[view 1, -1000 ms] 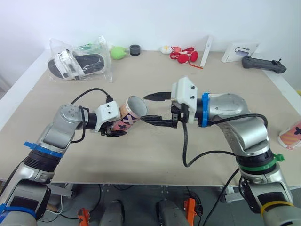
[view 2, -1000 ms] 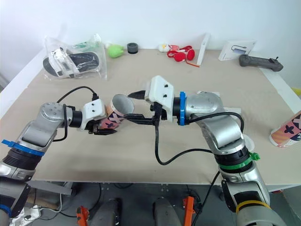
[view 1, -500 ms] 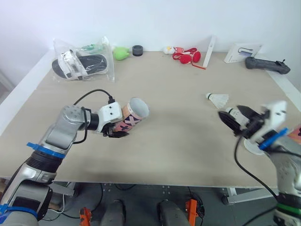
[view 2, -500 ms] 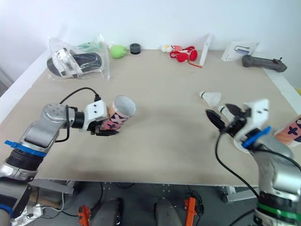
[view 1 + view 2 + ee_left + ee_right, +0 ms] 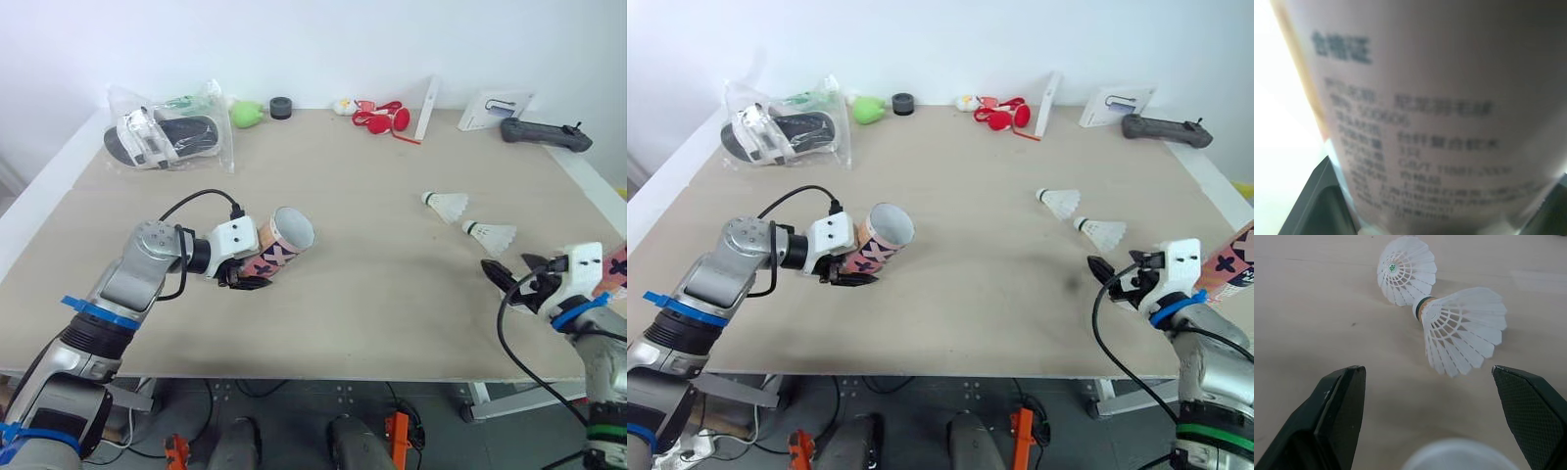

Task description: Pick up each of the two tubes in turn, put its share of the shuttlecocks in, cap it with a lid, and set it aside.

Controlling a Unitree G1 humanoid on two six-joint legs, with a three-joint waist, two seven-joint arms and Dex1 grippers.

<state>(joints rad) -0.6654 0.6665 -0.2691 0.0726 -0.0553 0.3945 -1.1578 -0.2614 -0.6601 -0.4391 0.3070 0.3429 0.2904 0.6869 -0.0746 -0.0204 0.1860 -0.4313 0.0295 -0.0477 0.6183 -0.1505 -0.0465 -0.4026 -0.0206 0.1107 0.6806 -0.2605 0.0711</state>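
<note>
Robot test lab, bench setup, here we go.
Plain white wall (image 5: 323, 44) behind, bare beige table (image 5: 372, 313) w/ misc props lined along its far edge: bagged sandal (image 5: 165, 133), green toy (image 5: 246, 113), black handheld controller (image 5: 549, 134) at far right corner; orange clamps (image 5: 395, 429) under the near edge.

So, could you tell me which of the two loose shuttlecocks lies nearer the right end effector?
The near shuttlecock, lying just ahead of the open right end effector; the far shuttlecock lies beyond it, farther from the robot.
</note>
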